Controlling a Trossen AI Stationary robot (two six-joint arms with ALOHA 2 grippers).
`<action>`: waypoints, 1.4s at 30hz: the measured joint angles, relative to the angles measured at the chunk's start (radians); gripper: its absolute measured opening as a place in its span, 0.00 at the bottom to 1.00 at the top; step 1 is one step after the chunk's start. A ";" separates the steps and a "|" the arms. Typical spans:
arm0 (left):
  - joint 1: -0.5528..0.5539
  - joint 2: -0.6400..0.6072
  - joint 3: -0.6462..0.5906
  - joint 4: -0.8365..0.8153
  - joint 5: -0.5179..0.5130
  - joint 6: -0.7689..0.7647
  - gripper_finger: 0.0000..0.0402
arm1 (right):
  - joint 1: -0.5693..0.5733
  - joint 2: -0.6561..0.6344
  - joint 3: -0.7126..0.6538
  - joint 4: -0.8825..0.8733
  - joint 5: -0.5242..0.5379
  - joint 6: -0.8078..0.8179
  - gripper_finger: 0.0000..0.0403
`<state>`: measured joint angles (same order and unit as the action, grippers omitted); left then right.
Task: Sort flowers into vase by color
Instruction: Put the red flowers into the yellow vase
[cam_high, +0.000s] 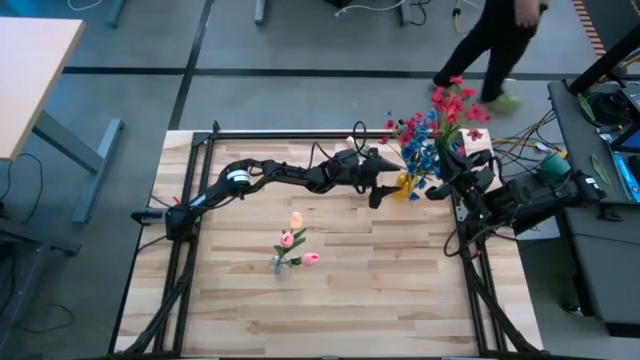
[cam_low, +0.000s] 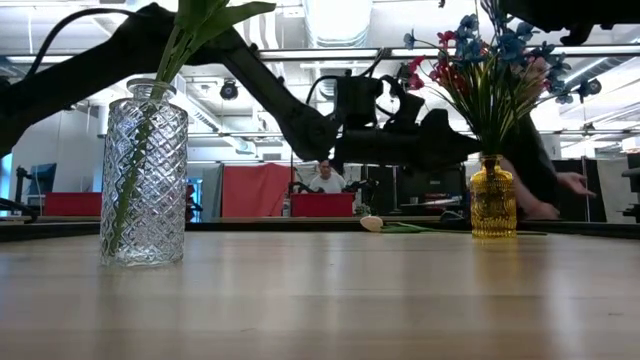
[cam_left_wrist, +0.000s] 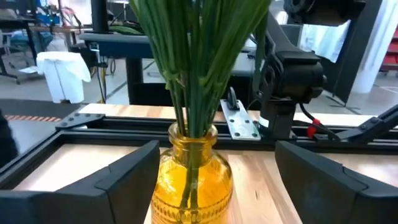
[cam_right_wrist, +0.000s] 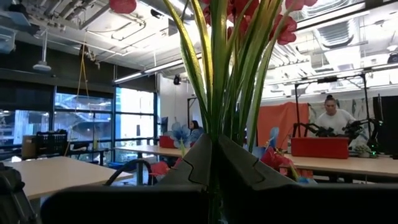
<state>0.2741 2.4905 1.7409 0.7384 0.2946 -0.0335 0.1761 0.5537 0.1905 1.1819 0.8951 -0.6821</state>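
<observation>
A yellow glass vase (cam_high: 405, 186) (cam_left_wrist: 189, 180) stands near the table's far right and holds red and blue flowers (cam_high: 432, 125) (cam_low: 480, 70) on green stems. My left gripper (cam_high: 385, 180) (cam_left_wrist: 216, 162) is open, one finger on each side of the vase body, with a gap to the glass. My right gripper (cam_high: 447, 165) (cam_right_wrist: 214, 155) is shut on flower stems just right of the vase. A clear glass vase (cam_high: 283, 264) (cam_low: 145, 170) in the table's middle holds pink and peach tulips (cam_high: 295, 238). A cream tulip (cam_low: 372, 224) lies flat on the table beside the yellow vase. My right gripper pinches a bundle of several green stems (cam_right_wrist: 217, 118) between its two fingers, coming level from the table's right and across the stems. The stems stand upright with red flower heads (cam_right_wrist: 273, 28) above the fingers. The fingers hide the stems below the hold.
Black frame rails (cam_high: 300, 133) run along the table's far, left and right edges. A person (cam_high: 490, 40) walks past beyond the far edge. People sit at desks in the room behind (cam_low: 325, 178). The near half of the wooden table (cam_high: 380, 310) is bare.
</observation>
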 joint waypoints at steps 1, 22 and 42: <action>0.000 0.000 0.000 0.003 -0.001 -0.005 0.76 | 0.000 0.000 0.000 -0.001 0.000 -0.001 0.03; -0.002 0.157 0.191 0.053 -0.016 -0.028 0.79 | 0.000 0.024 0.000 0.007 -0.001 -0.011 0.03; -0.003 0.213 0.295 -0.047 -0.015 0.047 0.77 | -0.021 0.025 0.000 0.005 0.004 0.007 0.03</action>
<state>0.2714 2.7038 2.0358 0.6910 0.2794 0.0135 0.1548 0.5785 0.1905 1.1873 0.8991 -0.6755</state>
